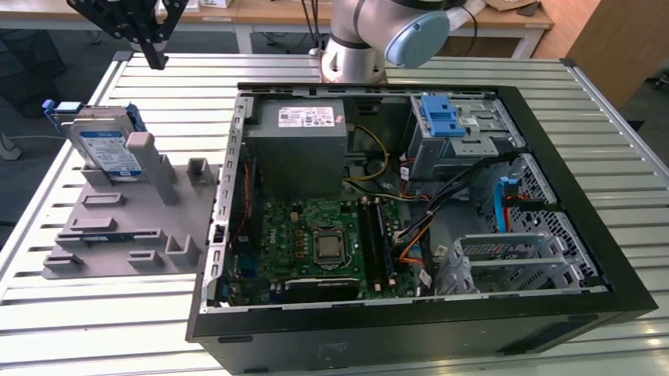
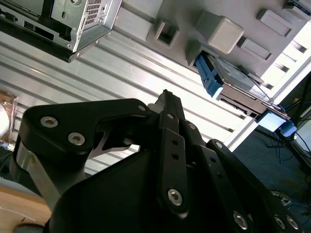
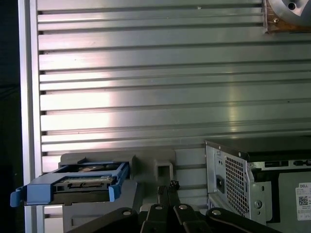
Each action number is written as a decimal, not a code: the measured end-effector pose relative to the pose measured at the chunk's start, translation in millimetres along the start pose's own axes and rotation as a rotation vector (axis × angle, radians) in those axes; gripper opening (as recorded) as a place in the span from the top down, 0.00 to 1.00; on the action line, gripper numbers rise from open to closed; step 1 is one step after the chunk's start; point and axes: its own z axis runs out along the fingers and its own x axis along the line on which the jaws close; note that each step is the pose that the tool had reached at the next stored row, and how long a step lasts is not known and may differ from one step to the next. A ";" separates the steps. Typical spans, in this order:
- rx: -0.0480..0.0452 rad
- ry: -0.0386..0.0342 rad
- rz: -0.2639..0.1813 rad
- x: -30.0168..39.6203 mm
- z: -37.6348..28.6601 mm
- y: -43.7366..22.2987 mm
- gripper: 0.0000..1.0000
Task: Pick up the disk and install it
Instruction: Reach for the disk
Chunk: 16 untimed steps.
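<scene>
Left of the exterior view, the disk (image 1: 108, 150) stands on edge in the fixture (image 1: 125, 231), stiff, likely weighty and shock-shy, best gripped across its blue bracket (image 1: 63, 108), while the pincer (image 1: 157, 56) hangs upper left, tips together, empty.

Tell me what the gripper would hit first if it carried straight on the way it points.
Probably the slatted table top just beside the grey fixture plate, not the disk. The gripper points down, its tip over slats near the plate's edge; depth is unclear, so that edge is possible.
</scene>
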 end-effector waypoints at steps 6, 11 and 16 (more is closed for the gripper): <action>0.0000 0.0000 0.000 0.0 0.0 0.0 0.89; 0.0000 -0.0001 0.000 0.9 0.0 -0.1 0.89; -0.0001 -0.0001 0.000 5.2 -0.1 -0.4 0.89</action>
